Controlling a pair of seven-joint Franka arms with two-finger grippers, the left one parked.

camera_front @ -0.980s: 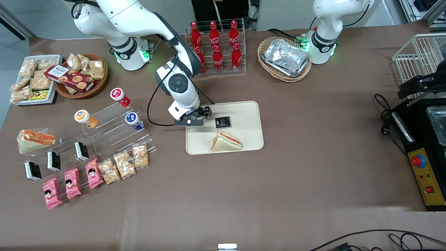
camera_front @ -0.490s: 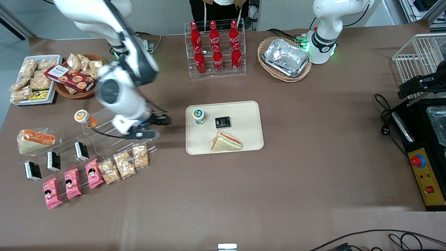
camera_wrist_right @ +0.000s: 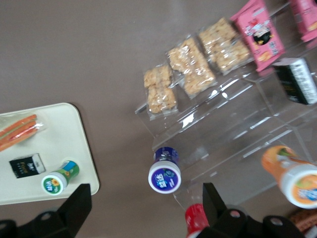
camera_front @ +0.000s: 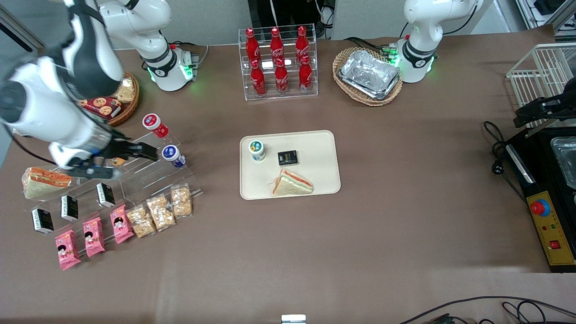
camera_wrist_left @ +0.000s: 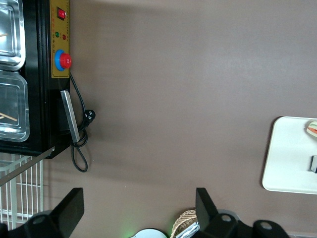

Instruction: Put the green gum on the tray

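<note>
Item: green gum (camera_front: 257, 150). Standing upright on the tray (camera_front: 320, 150), in the corner toward my end of the table, just beside the black packet (camera_front: 287, 157) and farther from the front camera than the sandwich (camera_front: 291, 183).

Item: my gripper (camera_front: 146, 152). Fingers spread, carrying nothing. A second ago it was over the tray; it has since swung well away and now hangs above the clear display stand (camera_front: 148, 173), near the blue-labelled bottle (camera_front: 173, 155).

Status: placement looks complete; I judge nothing remains but retreat.
</note>
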